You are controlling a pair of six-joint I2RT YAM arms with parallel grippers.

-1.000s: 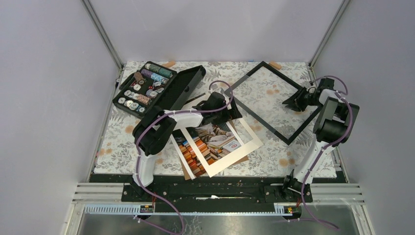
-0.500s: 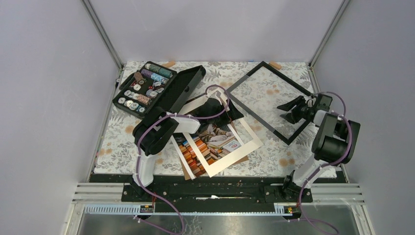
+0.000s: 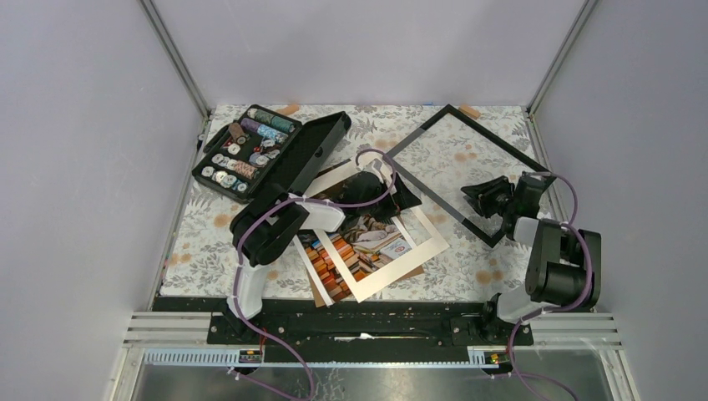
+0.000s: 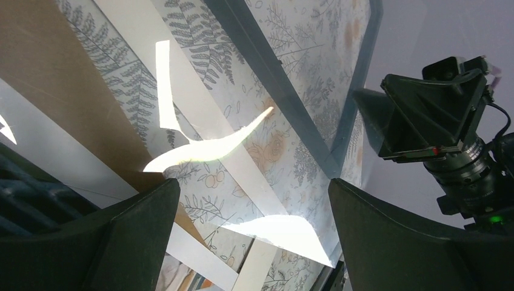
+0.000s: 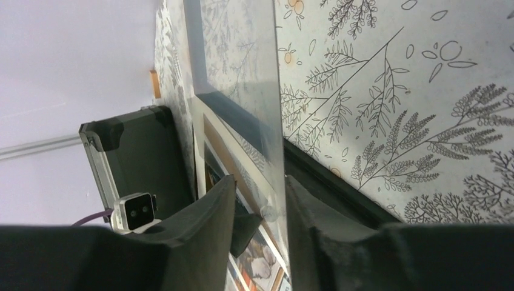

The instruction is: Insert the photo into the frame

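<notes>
The photo (image 3: pixel 355 242), a cat among books, lies near the front of the table under a loose cream mat (image 3: pixel 422 242), on a brown board (image 3: pixel 321 288). The black frame (image 3: pixel 426 188) lies as a diamond at the back right. My left gripper (image 3: pixel 407 196) is wide open between the mat and the frame's left edge (image 4: pixel 273 66), holding nothing (image 4: pixel 254 188). My right gripper (image 3: pixel 474 199) hangs low over the frame's near edge (image 5: pixel 327 179). Its jaws (image 5: pixel 259 188) are partly apart, with the edge of a clear pane (image 5: pixel 280 121) between them, against one finger only.
An open black case of thread spools (image 3: pixel 250 150) stands at the back left, with its lid (image 3: pixel 313 150) propped up beside the left arm. The floral tablecloth (image 3: pixel 200 242) covers the table. Metal posts and grey walls close in three sides.
My right gripper has moved from the frame's right corner leftward and nearer, over the frame's near edge, its jaws widening then narrowing. The left gripper has edged right, still open.
</notes>
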